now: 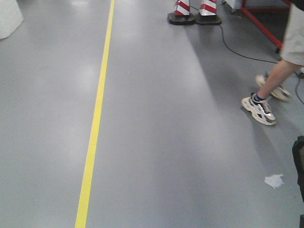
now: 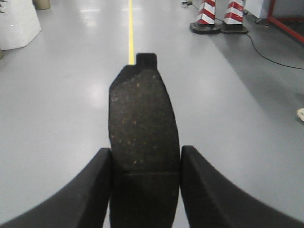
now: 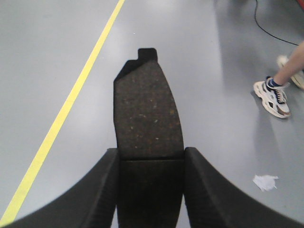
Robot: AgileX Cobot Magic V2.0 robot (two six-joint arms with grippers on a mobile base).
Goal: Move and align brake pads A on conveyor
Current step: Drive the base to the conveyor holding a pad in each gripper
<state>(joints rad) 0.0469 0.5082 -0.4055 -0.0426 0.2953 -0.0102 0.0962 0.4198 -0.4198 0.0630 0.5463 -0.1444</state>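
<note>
In the left wrist view my left gripper (image 2: 146, 151) is shut on a brake pad (image 2: 142, 109). The pad is dark and speckled, with a groove across it level with the fingertips and a square tab at its far end. It sticks out forward over the grey floor. My right gripper (image 3: 151, 152) is shut the same way on a second brake pad (image 3: 148, 109) of the same shape, also held above the floor. The conveyor is out of view. Neither gripper shows in the front view.
A yellow floor line (image 1: 97, 118) runs away from me on the left. Two red-and-white cones (image 1: 194, 12) stand far ahead, beside a red frame (image 1: 261, 23) and a black cable (image 1: 237, 47). A person (image 1: 266, 95) walks at right. A paper scrap (image 1: 274, 180) lies near.
</note>
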